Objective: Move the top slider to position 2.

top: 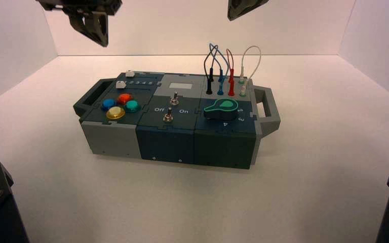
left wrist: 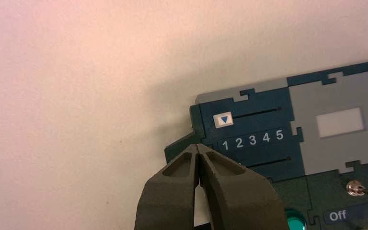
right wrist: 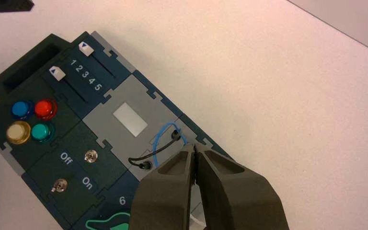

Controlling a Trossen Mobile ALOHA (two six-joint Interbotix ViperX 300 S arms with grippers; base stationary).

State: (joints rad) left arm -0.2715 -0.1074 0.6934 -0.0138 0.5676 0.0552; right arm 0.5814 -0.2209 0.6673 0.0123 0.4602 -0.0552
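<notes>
White top slider [left wrist: 223,120] sits at 1; left end effector [left wrist: 199,149] and right end effector [right wrist: 194,150] hover clenched.

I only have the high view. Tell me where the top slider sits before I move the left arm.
Observer: The left wrist view shows the top slider at its track's end, arrow pointing at digit 1.
Operator: Report the left gripper's jaws.
Observer: The left gripper has its jaws shut and hovers near the box's slider end.
Operator: Now the right one.
Observer: The right gripper is shut too, above the blue wire.
</notes>
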